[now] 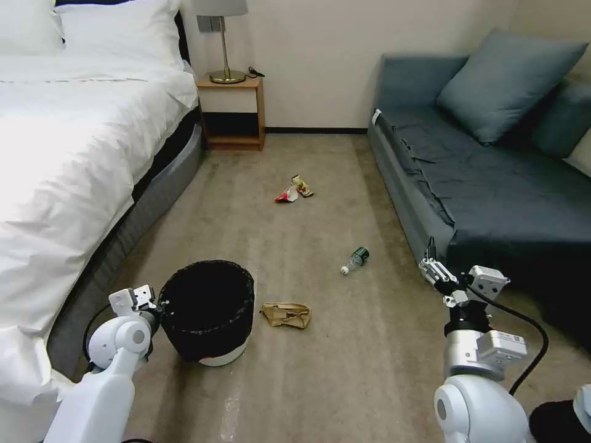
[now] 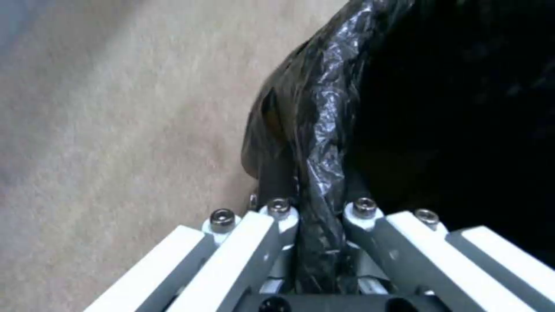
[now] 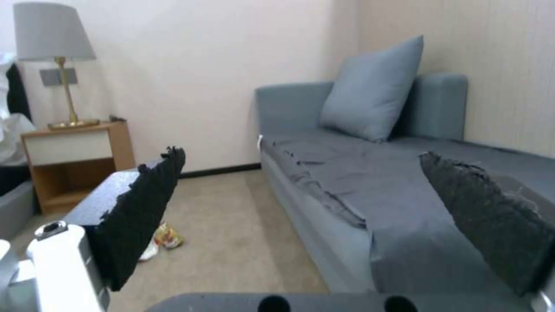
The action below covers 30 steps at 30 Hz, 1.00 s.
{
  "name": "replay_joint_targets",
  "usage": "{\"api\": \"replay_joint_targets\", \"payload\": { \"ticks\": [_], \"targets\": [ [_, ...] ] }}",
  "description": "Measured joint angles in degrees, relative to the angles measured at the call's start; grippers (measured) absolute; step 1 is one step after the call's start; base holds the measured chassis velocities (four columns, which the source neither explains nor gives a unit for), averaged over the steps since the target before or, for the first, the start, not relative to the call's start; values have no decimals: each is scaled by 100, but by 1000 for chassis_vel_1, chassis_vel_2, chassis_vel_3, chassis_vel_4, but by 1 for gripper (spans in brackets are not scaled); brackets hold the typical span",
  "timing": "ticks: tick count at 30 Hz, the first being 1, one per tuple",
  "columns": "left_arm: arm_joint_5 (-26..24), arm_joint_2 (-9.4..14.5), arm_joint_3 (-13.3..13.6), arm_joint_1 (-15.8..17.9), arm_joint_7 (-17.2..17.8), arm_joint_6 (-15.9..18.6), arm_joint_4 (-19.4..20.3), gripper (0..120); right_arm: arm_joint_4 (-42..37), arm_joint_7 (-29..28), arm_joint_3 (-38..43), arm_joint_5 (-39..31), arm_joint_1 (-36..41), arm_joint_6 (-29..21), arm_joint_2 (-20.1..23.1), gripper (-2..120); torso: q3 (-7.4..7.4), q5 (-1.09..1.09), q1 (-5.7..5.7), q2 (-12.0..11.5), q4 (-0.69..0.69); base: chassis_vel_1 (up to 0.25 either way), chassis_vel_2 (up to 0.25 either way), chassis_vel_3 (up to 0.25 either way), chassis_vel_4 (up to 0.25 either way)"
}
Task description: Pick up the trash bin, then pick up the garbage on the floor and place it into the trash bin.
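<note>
The trash bin stands on the carpet at the near left, a crinkled black bag over its rim and a white base below. My left gripper is shut on the bin's left rim, with bag plastic pinched between its fingers. The garbage lies scattered on the floor: a crumpled brown paper bag just right of the bin, a clear bottle with a green label farther off, and a red-and-white wrapper beside a yellow-brown wrapper beyond. My right gripper hangs open near the sofa's front corner.
A white bed runs along the left and a grey-blue sofa with cushions along the right. A wooden nightstand with a lamp stands at the far wall. Open carpet lies between bed and sofa.
</note>
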State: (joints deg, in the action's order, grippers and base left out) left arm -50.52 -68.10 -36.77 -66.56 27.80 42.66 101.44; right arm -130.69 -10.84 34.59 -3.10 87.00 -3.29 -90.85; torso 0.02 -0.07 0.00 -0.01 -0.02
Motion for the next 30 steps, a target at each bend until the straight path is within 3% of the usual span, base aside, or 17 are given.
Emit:
{"api": "replay_joint_targets", "payload": {
  "ticks": [4, 7, 17, 21, 30],
  "targets": [
    [203, -48, -218, -74, -10, -3, 500, 3, -55, -28, 49, -216, 20, 59, 79, 100, 0, 3, 0, 0, 1, 0, 0, 0, 0],
    [545, -97, -360, -131, -92, -17, 865, 3, 44, 22, 53, -282, 27, 404, 134, 100, -1, 8, 0, 0, 1, 0, 0, 0, 0],
    [1599, -151, -622, -247, -455, -38, 1528, 3, 688, 476, -393, 67, 278, 1422, 358, 100, -1, 8, 0, 0, 2, 0, 0, 0, 0],
    [1852, -159, -658, -277, -542, -62, 1612, 3, 857, 653, -467, 105, 299, 1552, 358, 100, -1, 8, 0, 0, 2, 0, 0, 0, 0],
    [1889, -205, -647, -242, -572, -86, 1531, 3, 955, 813, -482, 128, 279, 1630, 315, 100, -1, 7, 0, 0, 2, 0, 0, 0, 0]
  ]
}}
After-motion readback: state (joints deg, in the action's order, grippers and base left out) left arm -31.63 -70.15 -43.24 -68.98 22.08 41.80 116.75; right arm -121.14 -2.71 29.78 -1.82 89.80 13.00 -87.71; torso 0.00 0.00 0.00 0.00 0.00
